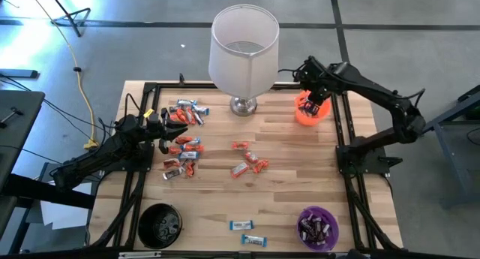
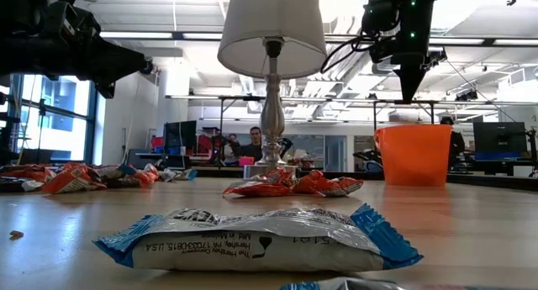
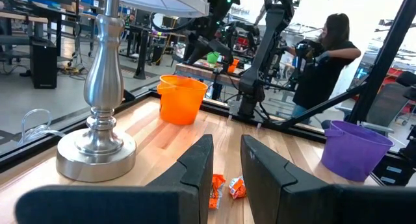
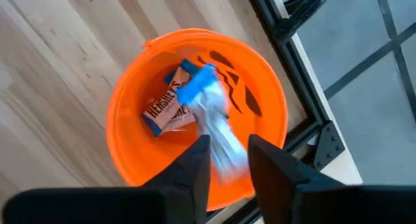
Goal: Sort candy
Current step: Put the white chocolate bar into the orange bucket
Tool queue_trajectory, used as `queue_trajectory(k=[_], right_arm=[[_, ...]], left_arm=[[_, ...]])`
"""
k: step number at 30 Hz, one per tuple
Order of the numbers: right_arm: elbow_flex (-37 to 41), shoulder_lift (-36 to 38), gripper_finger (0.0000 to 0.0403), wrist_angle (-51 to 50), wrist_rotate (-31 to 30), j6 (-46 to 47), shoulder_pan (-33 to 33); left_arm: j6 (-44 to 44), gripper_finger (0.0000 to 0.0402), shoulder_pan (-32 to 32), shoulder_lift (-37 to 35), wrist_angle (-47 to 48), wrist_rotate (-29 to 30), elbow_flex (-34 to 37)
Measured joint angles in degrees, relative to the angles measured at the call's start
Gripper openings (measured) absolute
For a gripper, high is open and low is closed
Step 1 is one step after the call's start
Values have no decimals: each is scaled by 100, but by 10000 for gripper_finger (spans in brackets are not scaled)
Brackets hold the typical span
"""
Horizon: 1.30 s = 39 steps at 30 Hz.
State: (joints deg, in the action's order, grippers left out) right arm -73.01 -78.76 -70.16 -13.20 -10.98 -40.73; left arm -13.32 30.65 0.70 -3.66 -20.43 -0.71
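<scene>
The candy lies in loose heaps on the wooden table: one at the left (image 1: 184, 150), a smaller one in the middle (image 1: 247, 163), and two blue-white pieces (image 1: 241, 225) near the front edge. My right gripper (image 4: 229, 156) hangs open, pointing down, over the orange bowl (image 4: 130, 120) at the far right. A blurred blue-white candy (image 4: 211, 117) stretches from between its fingertips down into the bowl, onto a brown piece (image 4: 166, 110) with blue ends. My left gripper (image 3: 226, 152) stands level at the left heap (image 1: 178, 131), its fingers a little apart, open with nothing between them. My right gripper has its fingers on either side of the blue-white candy's upper end (image 4: 229, 160). The candy is blurred there, and I cannot tell whether a finger touches it.
A table lamp (image 1: 244, 56) with a white shade and a silver foot stands at the far middle, between the two arms. At the near left is a black bowl (image 1: 142, 218); at the near right, a purple bowl (image 1: 304, 214) holding dark candy. People show in the room behind.
</scene>
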Motion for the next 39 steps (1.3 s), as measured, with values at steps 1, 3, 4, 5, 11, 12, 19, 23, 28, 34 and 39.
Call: queue_trajectory(k=[1, 3, 4, 5, 11, 12, 19, 23, 28, 34, 39], right_arm=[[0, 0, 111, -2, -3, 6, 4], [0, 0, 127, -6, -3, 18, 11], [0, 0, 134, -17, 1, 49, 24], [0, 0, 139, -51, 22, 123, 55], [1, 0, 142, -605, 883, 1472, 774], [8, 0, 140, -650, 934, 1679, 1006], [318, -4, 127, -91, 979, 3145, 3055], [563, -94, 126, 718, 976, 4015, 4129], [605, -629, 126, 1397, 891, 4863, 5127], [431, -1576, 126, 2508, 869, 5395, 5948], [-340, -2454, 126, 2766, 590, 5418, 6452]], left_arm=[[0, 64, 1, 1, -2, 0, 0], [0, 64, 0, -1, 0, 2, 0], [0, 65, 0, -1, -2, 2, 0], [0, 65, 2, 0, 0, 1, 1], [0, 64, 2, 1, 0, 0, 2], [-1, 65, 1, 1, 0, 1, 1], [0, 64, 2, 1, 0, 2, 0], [0, 65, 1, -1, 0, 1, 0], [0, 65, 2, 1, -2, 0, 2], [0, 65, 2, 1, -2, 1, 0], [0, 65, 2, -1, -2, 0, 0]])
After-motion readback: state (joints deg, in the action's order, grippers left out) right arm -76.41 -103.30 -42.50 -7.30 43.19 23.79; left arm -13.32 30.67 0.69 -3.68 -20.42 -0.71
